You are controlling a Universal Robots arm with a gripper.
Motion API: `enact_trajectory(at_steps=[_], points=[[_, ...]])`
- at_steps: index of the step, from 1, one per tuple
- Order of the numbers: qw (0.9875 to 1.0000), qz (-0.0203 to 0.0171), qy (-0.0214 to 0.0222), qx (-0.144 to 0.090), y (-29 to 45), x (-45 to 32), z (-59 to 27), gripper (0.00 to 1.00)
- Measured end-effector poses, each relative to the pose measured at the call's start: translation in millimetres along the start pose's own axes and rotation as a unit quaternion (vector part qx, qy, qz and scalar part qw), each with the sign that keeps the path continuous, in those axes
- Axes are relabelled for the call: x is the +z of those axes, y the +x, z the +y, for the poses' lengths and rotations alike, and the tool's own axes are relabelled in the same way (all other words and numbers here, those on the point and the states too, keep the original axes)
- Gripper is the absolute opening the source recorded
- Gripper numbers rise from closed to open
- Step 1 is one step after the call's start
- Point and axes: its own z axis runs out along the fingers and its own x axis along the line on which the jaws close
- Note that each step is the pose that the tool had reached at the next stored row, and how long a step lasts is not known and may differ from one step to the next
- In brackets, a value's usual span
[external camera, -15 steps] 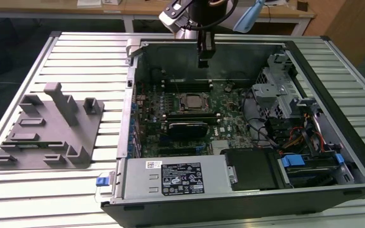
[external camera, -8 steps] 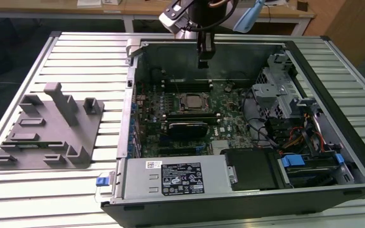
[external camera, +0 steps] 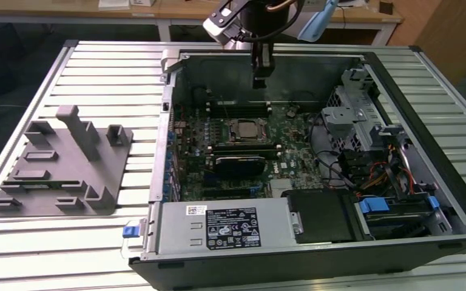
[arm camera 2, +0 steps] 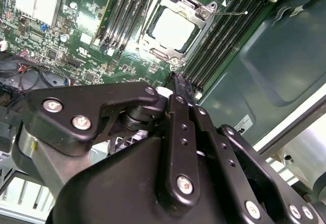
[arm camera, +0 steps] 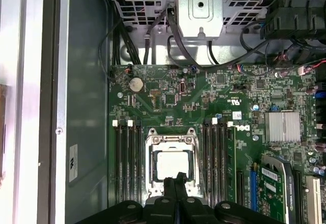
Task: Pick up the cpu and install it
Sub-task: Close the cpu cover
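**1. End effector.** My gripper (external camera: pixel 260 82) hangs over the open computer case (external camera: pixel 167 91), with its fingers aimed down at the motherboard (external camera: pixel 293 154). The jaws are closed and carry nothing. In the first wrist view the fingertips (arm camera: pixel 169 184) meet along a thin seam.

**2. Location of the part.** The cpu (external camera: pixel 247 129) lies in the socket frame (arm camera: pixel 153 138) on the motherboard, not in my grasp. In the exterior view it sits at about 6 o'clock from my fingertips, well apart from them. In both wrist views its bright top shows straight ahead of the closed tips.

**3. Orientation of the part.** The cpu lies flat with its shiny metal top facing up. It is square (so it has no long axis to report). Its edges run parallel to the socket frame and to the memory slots (arm camera: pixel 127 158) that flank it on both sides. In the exterior view those edges run roughly 12-to-6 and 9-to-3.

**4. Surroundings.** A grey fixture (external camera: pixel 63 163) rests on the slatted table (external camera: pixel 95 73), at 9 o'clock from the case.
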Motion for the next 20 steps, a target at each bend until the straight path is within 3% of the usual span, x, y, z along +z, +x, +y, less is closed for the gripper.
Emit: enact_trajectory(at_steps=[20], points=[[1.0000,0.0000,0.0000,0.000,0.1,11.5,-0.7,0.11]])
